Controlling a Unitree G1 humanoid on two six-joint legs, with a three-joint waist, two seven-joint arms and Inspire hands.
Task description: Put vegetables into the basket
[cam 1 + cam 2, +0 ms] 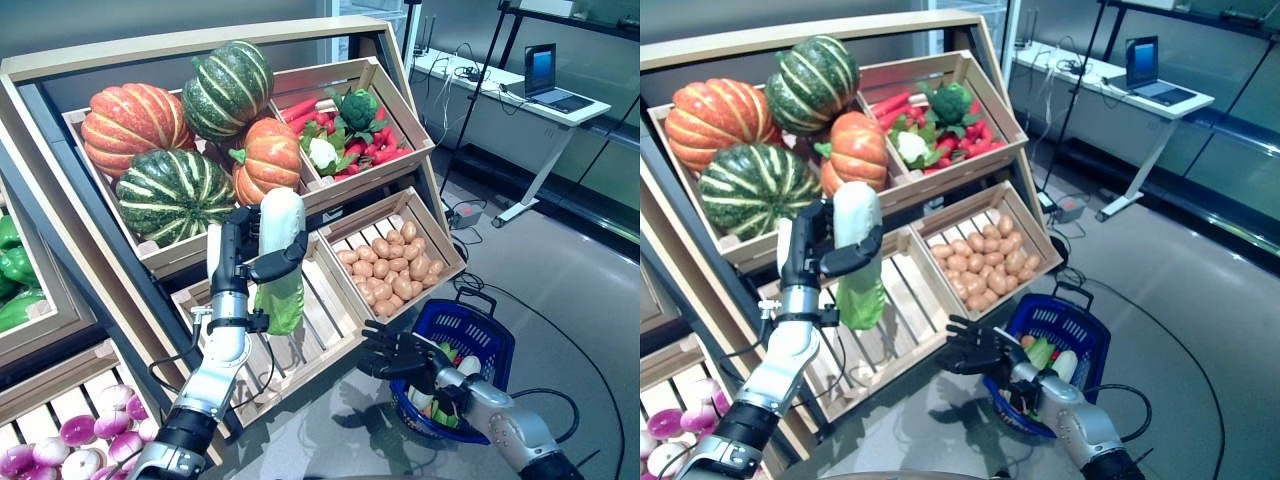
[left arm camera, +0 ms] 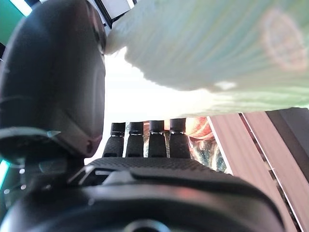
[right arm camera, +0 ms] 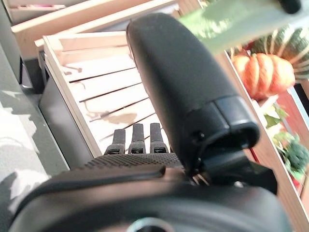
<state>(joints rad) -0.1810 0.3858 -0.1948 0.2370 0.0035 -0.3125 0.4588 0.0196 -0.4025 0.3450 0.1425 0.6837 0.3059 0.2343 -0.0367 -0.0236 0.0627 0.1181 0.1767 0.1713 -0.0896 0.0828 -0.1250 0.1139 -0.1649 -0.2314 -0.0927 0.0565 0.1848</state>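
Observation:
My left hand (image 1: 240,258) is shut on a long white and pale green cabbage (image 1: 281,262), holding it upright above an empty wooden crate (image 1: 300,340) on the stand. In the left wrist view the cabbage (image 2: 212,53) lies between the thumb and the fingers (image 2: 145,140). The blue plastic basket (image 1: 470,335) stands on the floor at the lower right with green and white vegetables (image 1: 1052,358) in it. My right hand (image 1: 405,355) is open, fingers straight, just beside the basket's near rim, toward the stand; it also shows in the right wrist view (image 3: 188,96).
The slanted wooden stand (image 1: 200,60) of crates takes up the left and centre. A crate of small brown potatoes (image 1: 395,262) sits just above the basket. A white desk with a laptop (image 1: 545,80) stands at the far right, with open grey floor (image 1: 580,290) around the basket.

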